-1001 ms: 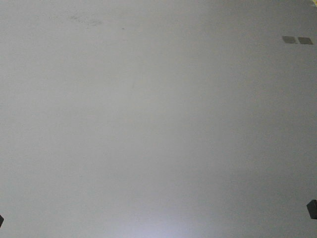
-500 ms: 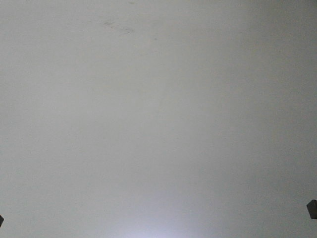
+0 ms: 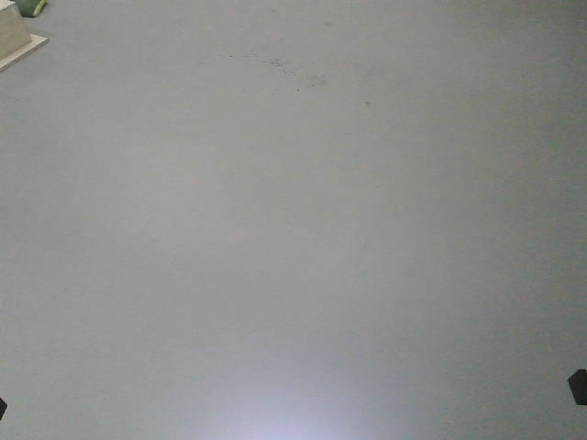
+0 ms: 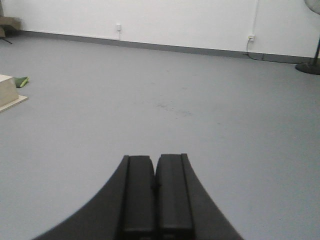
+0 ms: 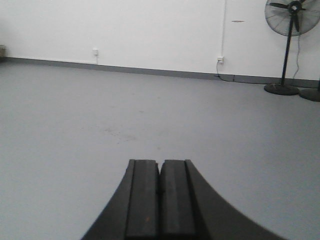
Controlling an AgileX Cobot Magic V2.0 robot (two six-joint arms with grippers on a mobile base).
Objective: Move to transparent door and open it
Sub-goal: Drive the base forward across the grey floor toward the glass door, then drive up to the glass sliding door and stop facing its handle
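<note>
scuff patch (image 3: 286,70): my landmark, faint dark marks on the grey floor (image 3: 293,275); all places below are rel. to it.
beige block (image 4: 9,91): far L of the scuff patch, sitting on a flat base, cut by the frame edge in L wrist + front views.
green thing (image 4: 21,81): just behind the block, also far L of the patch; too small to ID.
L gripper (image 4: 155,172): my pads are pressed together, no gap, nothing held; the patch lies ahead & slightly R of the tips.
skirting (image 4: 165,47): grey strip at the foot of the white wall (image 4: 175,15), well beyond the patch.
L outlet (image 4: 118,27): on the wall, beyond the patch & a bit L.
R gripper (image 5: 160,172): my pads are flush against each other, nothing btwn them; the patch lies ahead & to the L of the tips.
R outlet (image 5: 219,59): on the wall, beyond the patch & to the R; a thin line runs up the wall above it.
pedestal fan (image 5: 290,20): far R of the patch, near the wall, round base on the floor; second round base (image 5: 311,94) just beside it at the frame edge.
transparent door: not in any of my views; can't tell where it stands rel. to the patch.
</note>
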